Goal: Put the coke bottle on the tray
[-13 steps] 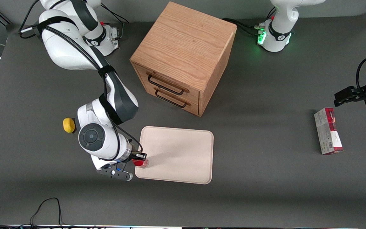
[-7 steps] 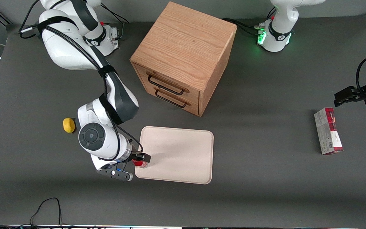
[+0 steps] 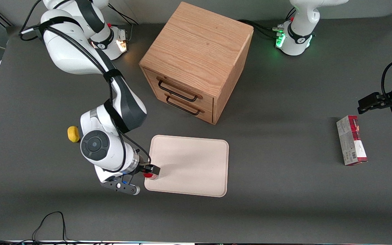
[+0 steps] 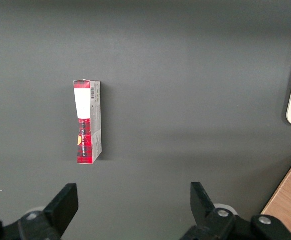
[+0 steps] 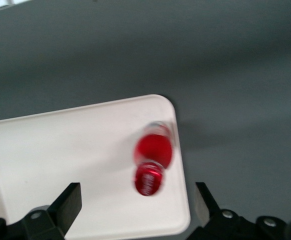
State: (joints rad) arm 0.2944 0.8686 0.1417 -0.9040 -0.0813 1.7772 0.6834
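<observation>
Red coke bottle [image 5: 153, 156], one, on one tray [image 5: 60, 155], gripper [image 5: 135, 210] spread above

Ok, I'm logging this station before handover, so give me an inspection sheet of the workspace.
Surface: dark grey table.
Job's things: coke bottle standing upright on the tray, close to the corner nearest the working arm.
Clutter: wooden drawer cabinet; lemon; red-and-grey carton toward the parked arm's end.
Grippers: gripper above the bottle, fingers open, not touching it.
Cables: black cable at the table's near edge.
Surroundings: white spool and metal framing beyond the table's left edge.
</observation>
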